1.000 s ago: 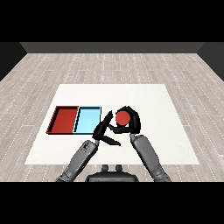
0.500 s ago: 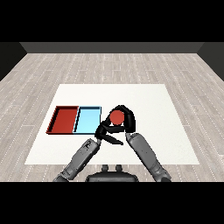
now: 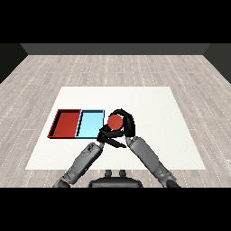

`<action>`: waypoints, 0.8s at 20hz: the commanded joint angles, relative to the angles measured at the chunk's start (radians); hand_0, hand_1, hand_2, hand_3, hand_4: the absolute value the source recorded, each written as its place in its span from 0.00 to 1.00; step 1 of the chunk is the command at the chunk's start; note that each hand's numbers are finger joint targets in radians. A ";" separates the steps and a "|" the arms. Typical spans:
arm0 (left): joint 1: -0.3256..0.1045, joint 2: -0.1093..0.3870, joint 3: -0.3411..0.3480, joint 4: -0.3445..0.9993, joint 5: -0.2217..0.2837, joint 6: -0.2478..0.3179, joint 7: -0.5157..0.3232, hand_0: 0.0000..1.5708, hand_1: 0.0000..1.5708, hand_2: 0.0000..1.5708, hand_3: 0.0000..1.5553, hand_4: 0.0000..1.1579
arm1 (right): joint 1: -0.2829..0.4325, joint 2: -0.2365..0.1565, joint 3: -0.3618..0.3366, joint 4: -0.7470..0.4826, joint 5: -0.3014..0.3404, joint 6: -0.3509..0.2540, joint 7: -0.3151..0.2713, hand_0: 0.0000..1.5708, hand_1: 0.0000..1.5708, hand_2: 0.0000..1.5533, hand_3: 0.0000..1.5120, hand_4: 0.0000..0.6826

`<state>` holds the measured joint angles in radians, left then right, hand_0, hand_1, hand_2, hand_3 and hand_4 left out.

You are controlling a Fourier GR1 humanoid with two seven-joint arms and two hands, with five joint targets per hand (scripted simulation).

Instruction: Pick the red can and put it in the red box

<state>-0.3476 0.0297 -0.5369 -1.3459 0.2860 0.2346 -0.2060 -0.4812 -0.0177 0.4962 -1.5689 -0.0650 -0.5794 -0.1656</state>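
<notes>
Carry step: right hand [image 3: 127,124] curls round can [image 3: 115,121], just right of blue tray [image 3: 90,124] nr surface's front-middle. Left hand [image 3: 108,136] open at can's left, reaching in to take it, holding nothing. Next: left hand closes round can to take it from right hand.

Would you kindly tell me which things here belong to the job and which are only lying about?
Part of the job:
red can, held in the right hand
red tray, the goal
left hand, coming in to take the can

Not part of it:
light blue tray
table

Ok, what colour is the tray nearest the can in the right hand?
Light blue: the light blue tray sits beside the red can in the right hand, head view.
</notes>
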 commanded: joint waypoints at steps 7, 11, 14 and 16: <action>-0.050 -0.029 -0.038 -0.010 0.053 0.283 0.017 1.00 1.00 1.00 0.98 0.96 | 0.096 0.017 0.045 -0.104 0.015 0.008 0.023 1.00 1.00 0.95 0.93 0.92; -0.076 -0.029 -0.010 0.095 0.100 0.237 -0.051 1.00 1.00 1.00 0.96 0.97 | -0.054 0.017 -0.032 0.078 -0.104 0.025 -0.062 1.00 1.00 0.95 0.92 0.92; -0.056 -0.028 0.006 -0.035 -0.008 0.262 0.073 1.00 1.00 1.00 0.96 0.97 | 0.009 0.012 -0.029 -0.023 -0.027 0.058 0.003 1.00 1.00 0.95 0.93 0.93; 0.005 -0.029 0.020 0.020 0.013 0.213 -0.025 1.00 1.00 1.00 0.96 0.97 | 0.002 0.017 0.054 -0.005 -0.041 -0.051 -0.004 1.00 1.00 0.94 0.92 0.93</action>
<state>-0.3846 0.0173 -0.5270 -1.3341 0.3099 0.5016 -0.1830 -0.4713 -0.0071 0.5195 -1.5931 -0.0961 -0.5848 -0.1594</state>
